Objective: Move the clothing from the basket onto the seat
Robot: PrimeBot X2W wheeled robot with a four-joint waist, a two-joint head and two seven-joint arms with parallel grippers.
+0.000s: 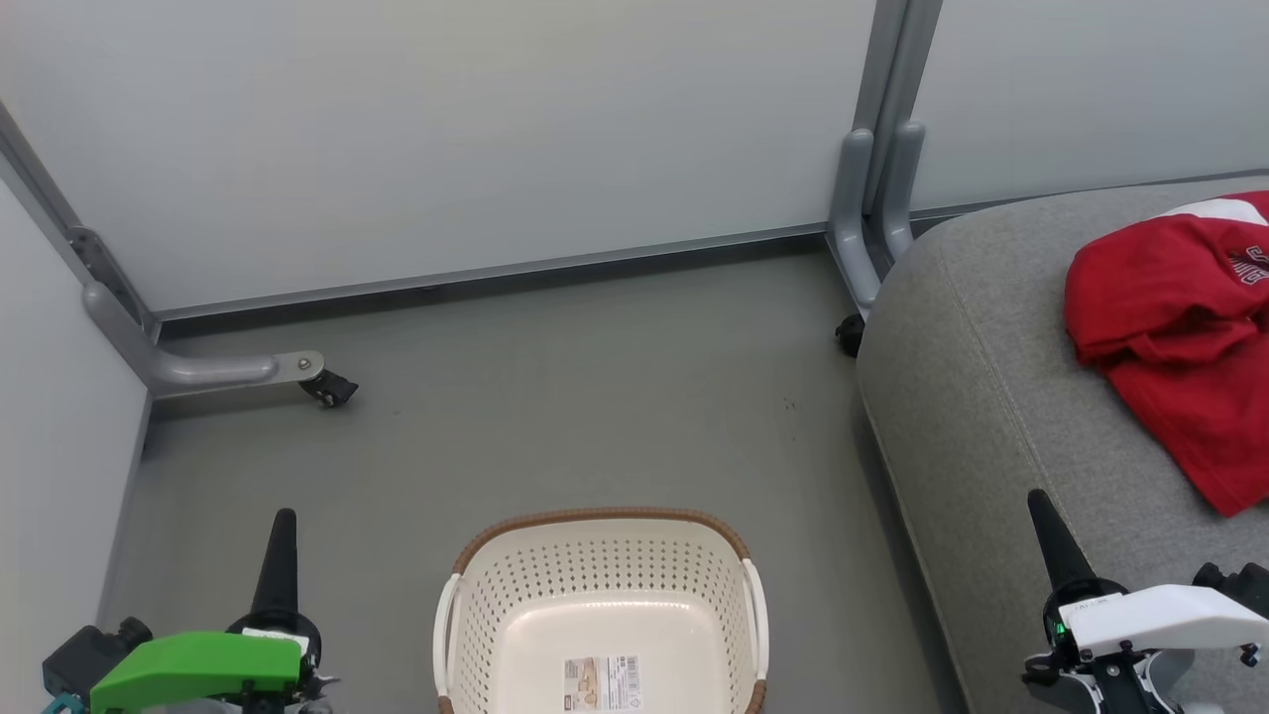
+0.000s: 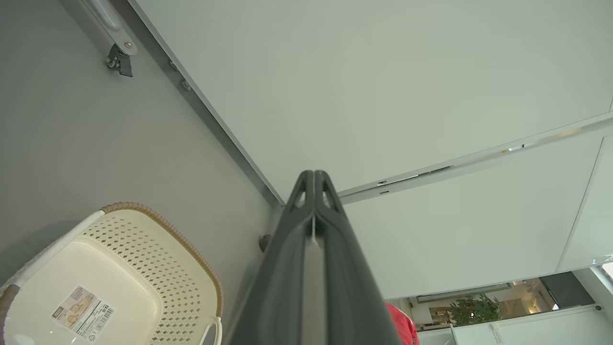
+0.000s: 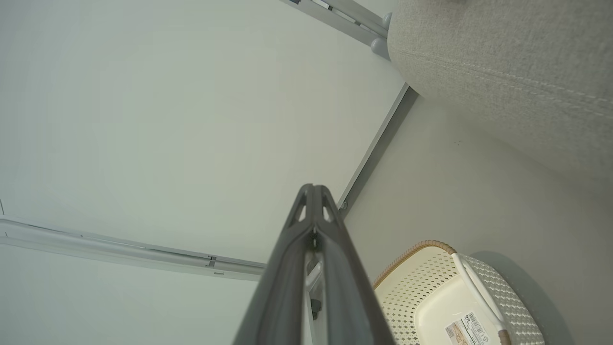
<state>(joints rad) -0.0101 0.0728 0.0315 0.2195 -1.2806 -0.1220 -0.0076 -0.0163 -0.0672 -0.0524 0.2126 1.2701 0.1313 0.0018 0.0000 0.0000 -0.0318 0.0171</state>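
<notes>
Basket [image 1: 595, 575] empty bar label [image 1: 602, 682]; clothing [image 1: 1170, 327] lies on seat [image 1: 991, 397], R side. Left gripper [image 1: 283, 555] & right gripper [image 1: 1053, 540]: fingers together, nothing held. Looks done imo; park arms clear of fabric.

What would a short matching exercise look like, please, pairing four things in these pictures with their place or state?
Things:
1. red clothing
2. basket
3. left tool
4. paper label

Places or states:
A. stuck to the basket's bottom
B. lying on the grey seat
C. shut, holding nothing
D. standing on the grey floor, no garment inside

Pairs: 1-B, 2-D, 3-C, 4-A
</notes>
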